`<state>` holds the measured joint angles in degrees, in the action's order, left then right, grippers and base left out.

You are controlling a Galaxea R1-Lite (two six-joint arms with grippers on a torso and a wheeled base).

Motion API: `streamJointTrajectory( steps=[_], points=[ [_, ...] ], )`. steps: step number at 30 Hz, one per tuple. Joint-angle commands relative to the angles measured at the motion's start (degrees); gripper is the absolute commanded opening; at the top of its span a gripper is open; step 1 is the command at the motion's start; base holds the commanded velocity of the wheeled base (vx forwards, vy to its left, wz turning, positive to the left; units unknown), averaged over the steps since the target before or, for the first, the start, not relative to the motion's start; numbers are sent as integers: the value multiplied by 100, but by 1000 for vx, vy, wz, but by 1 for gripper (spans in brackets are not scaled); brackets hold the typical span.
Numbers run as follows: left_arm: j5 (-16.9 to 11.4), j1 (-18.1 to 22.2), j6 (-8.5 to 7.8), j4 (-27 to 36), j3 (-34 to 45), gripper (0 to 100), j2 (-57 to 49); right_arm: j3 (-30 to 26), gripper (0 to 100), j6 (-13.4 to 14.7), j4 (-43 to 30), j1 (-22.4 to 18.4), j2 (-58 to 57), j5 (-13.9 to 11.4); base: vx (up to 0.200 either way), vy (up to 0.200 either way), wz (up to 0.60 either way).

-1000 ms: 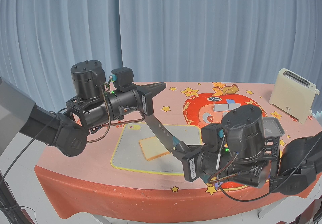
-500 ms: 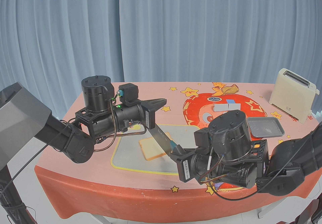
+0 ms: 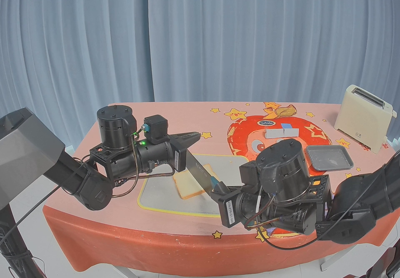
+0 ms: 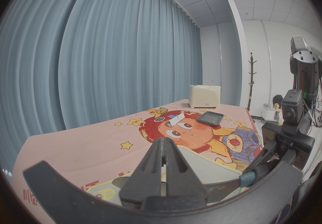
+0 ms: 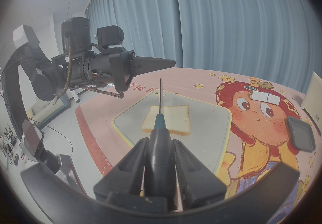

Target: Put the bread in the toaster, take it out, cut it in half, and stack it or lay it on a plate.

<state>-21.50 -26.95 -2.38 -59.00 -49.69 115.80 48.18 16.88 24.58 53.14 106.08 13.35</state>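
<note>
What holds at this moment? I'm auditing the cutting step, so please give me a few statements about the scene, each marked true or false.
1. The right gripper is shut on the handle of the black-handled steel knife. True.
2. The slice of white bread sits in the cream toaster. False: it lies flat on the grey cutting board with a yellow rim, under the blade.
3. The left gripper grips the bread. False: it is shut on nothing, raised above the table.
4. The grey rectangular tray rests on the pink cartoon-print tablecloth, between the board and the toaster. True.
</note>
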Motion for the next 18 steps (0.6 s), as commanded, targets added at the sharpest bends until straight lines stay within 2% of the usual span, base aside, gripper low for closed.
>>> streamJointTrajectory(
  steps=[1, 15, 16, 18],
  points=[
    [-3, 6, 9, -6, 29, 0, -13, -1, 0, -1, 3, 12, 9, 1, 0, 0, 0],
    [32, 15, -17, -32, 73, 0, -5, -10, 0, -1, 3, 30, 18, 1, 0, 0, 0],
    [-3, 15, 9, -305, 196, 0, 22, -10, 0, -1, 3, 30, 53, 1, 0, 0, 0],
    [6, 15, -8, -340, 258, 0, 39, -10, 0, -1, 3, 21, 53, 1, 0, 0, 0]
  ],
)
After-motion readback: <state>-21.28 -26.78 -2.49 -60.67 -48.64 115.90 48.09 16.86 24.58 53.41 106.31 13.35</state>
